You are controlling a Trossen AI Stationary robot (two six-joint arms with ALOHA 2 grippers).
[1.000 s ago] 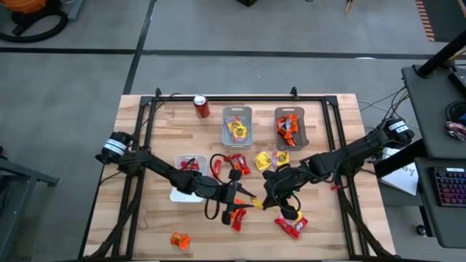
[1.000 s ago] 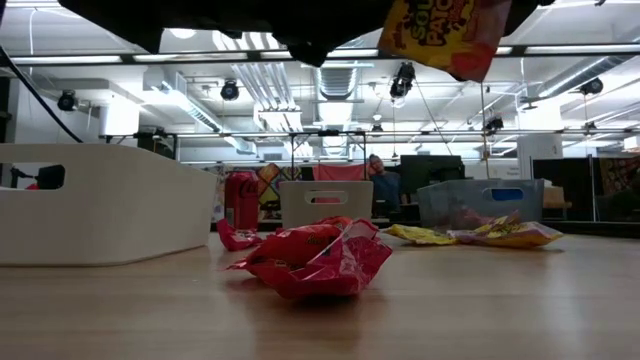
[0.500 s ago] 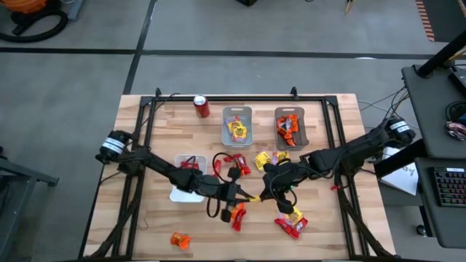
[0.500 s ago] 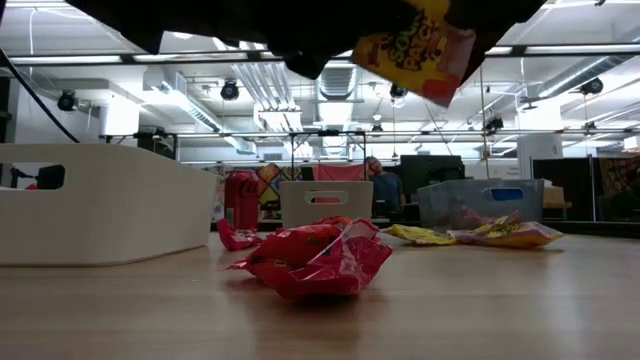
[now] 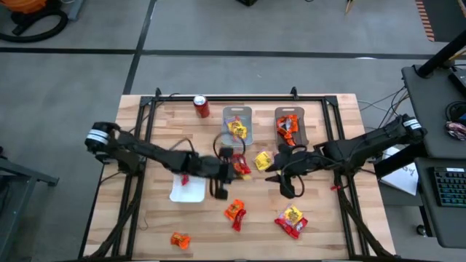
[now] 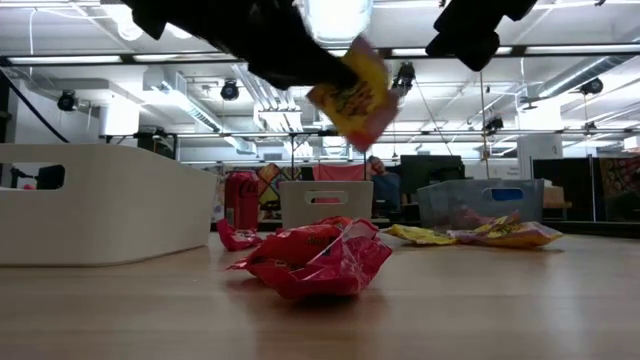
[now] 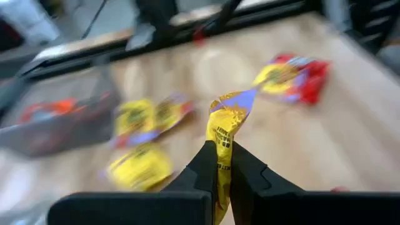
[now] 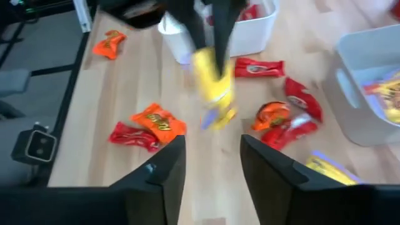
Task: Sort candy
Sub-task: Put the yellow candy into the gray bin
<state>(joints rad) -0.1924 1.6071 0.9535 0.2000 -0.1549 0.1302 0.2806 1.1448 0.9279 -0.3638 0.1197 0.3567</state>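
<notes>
Now that the handoff is done, here is how things stand for you:

Change: a sec ago the right gripper held the yellow packet over the table centre; now the left gripper has it — pinched shut on the wrapper — and the right one has let go.
Right fingers: spread apart w/ nothing between them in its wrist view; the arm has moved toward the far side of the table.
Left fingers: clamped on the packet's lower end in the left wrist view, pads squeezing the crinkled foil.
Packet position: in the air above mid-table, near the loose red candy and just short of the middle grey tray that already holds yellow candy.
Meaning for task: you've got one yellow piece passed across to the arm nearer that tray — my read is a drop into the yellow tray comes next, not yet done.
Long axis: runs out from the left fingertips, straight ahead along the gripper; in the low view it hangs tilted, one end higher than the other.
Which way it points: free end away from the left wrist, toward the table's right half.
Other trays: white tray on the left w/ red pieces, right grey tray w/ orange.
Left over: loose packets on the wood, e.g. an orange one near the front edge.
</notes>
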